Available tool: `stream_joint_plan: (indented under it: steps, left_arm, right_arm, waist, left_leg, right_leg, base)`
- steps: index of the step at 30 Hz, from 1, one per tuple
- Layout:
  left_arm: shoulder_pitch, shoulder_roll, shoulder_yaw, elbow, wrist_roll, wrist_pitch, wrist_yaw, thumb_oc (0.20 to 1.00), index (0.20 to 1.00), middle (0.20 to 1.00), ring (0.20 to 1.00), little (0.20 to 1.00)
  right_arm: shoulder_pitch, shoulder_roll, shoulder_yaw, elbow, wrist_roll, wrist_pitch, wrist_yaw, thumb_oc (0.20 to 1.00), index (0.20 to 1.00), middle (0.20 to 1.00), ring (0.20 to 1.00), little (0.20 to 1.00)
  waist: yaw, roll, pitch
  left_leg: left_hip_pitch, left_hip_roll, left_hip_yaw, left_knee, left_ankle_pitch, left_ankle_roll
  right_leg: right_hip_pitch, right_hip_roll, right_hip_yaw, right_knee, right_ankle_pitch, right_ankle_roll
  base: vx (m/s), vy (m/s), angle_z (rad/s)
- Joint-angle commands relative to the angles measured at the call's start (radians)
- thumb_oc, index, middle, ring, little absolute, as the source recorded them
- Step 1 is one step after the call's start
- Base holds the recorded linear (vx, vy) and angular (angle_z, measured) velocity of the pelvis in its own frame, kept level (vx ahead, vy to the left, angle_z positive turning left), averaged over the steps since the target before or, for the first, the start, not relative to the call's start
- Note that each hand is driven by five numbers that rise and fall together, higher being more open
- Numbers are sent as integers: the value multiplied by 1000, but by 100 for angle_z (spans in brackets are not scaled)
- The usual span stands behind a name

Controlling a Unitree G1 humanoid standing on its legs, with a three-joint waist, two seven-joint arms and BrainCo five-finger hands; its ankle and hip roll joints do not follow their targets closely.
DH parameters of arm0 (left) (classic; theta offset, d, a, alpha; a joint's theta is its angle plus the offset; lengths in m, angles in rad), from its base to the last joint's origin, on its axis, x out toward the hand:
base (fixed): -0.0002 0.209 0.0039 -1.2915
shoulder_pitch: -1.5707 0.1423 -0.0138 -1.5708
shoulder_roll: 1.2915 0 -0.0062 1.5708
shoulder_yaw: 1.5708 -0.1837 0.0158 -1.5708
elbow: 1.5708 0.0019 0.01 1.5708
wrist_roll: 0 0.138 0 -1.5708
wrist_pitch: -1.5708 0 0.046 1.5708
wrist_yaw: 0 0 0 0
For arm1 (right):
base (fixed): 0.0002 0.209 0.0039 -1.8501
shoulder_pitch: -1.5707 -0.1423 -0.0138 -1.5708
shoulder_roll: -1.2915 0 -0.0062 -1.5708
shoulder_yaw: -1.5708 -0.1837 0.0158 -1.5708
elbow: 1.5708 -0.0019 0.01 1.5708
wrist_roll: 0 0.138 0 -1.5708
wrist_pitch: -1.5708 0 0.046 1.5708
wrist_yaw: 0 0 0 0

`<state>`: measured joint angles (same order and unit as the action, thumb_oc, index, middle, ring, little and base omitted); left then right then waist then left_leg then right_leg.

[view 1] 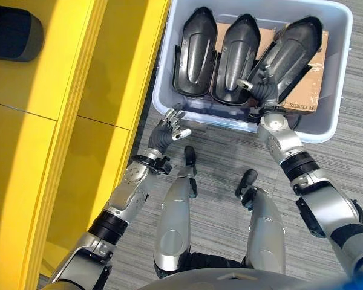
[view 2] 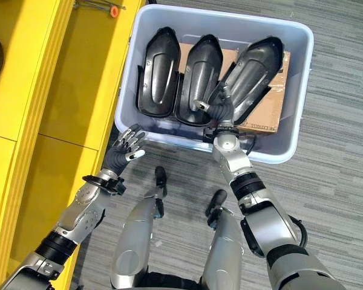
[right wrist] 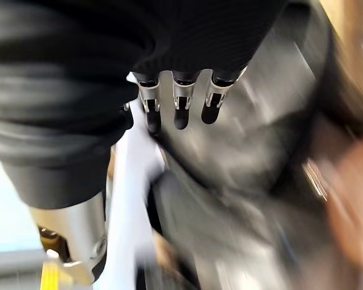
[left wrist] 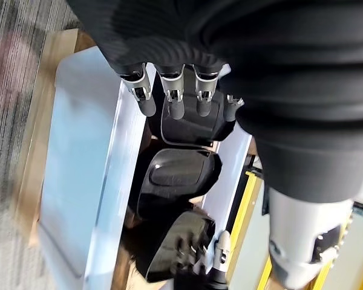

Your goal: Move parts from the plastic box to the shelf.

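A pale blue plastic box [view 1: 163, 66] stands on the floor with three black shell-shaped parts side by side in it. The left part [view 1: 196, 51] and the middle part [view 1: 237, 57] lie untouched. My right hand [view 1: 263, 87] reaches over the box's near wall and hovers at the lower end of the right part [view 1: 293, 51]; in its wrist view its fingers [right wrist: 180, 106] hang fairly straight over that part [right wrist: 248, 139], curled round nothing. My left hand [view 1: 168, 132] hangs open outside the box, by its near left corner, empty. The yellow shelf [view 1: 60, 90] runs along my left.
Brown cardboard [view 1: 308, 84] lies under the parts in the box. A dark rounded object [view 1: 12, 33] sits on the shelf at the far left. A small orange-tipped tool [view 2: 112, 9] lies on the shelf's far end. Grey carpet surrounds the box.
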<state>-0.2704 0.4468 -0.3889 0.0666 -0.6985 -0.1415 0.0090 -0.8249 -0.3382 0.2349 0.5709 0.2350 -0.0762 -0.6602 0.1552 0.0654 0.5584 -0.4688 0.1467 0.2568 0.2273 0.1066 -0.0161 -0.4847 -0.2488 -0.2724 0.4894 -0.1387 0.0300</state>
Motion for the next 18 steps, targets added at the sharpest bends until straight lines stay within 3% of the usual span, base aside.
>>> stream_joint_plan:
  steps: [1,4,5,9,15,18]
  left_arm:
    - [28,-39,-32,-137,-21,-86,17,1000,1000,1000,1000,1000]
    - [28,-57,-56,-138,-32,-107,44,1000,1000,1000,1000,1000]
    - [32,-59,-59,-138,-30,-113,45,1000,1000,1000,1000,1000]
    - [53,-65,-73,-137,-41,-145,62,1000,1000,1000,1000,1000]
    - [52,-67,-72,-133,-47,-157,83,1000,1000,1000,1000,1000]
    - [50,-62,-71,-124,-43,-154,79,1000,1000,1000,1000,1000]
  right_arm:
    - [-15,-67,-32,-122,-296,-97,-189,1000,1000,1000,1000,1000]
    - [10,-81,-5,-279,-592,-22,-299,1000,1000,1000,1000,1000]
    - [16,-85,-4,-295,-604,1,-317,1000,1000,1000,1000,1000]
    - [72,-88,-12,-372,-595,8,-379,1000,1000,1000,1000,1000]
    - [106,-76,13,-364,-525,104,-286,1000,1000,1000,1000,1000]
    - [95,-82,26,-300,-490,140,-306,1000,1000,1000,1000,1000]
  waist:
    - [-15,51,-38]
    - [-45,66,-38]
    - [-49,68,-38]
    - [-73,74,-38]
    - [-80,71,-38]
    - [-70,68,-38]
  left_leg:
    - [22,-11,-108,-17,-38,-34]
    - [46,-7,-83,-34,-32,-37]
    - [52,-6,-78,-36,-32,-38]
    - [70,-8,-65,-41,-41,-44]
    - [48,-6,-56,-28,-49,-43]
    - [30,-4,-61,-11,-53,-41]
  right_leg:
    - [-7,35,47,9,43,37]
    - [4,34,65,-13,53,36]
    - [8,32,67,-16,55,37]
    - [18,26,80,-27,51,41]
    - [-8,21,87,-19,51,40]
    - [-19,20,82,-7,49,39]
  base:
    - [2,91,-17]
    - [34,152,-26]
    - [27,103,-28]
    - [46,91,-12]
    - [35,59,-8]
    - [12,-3,-1]
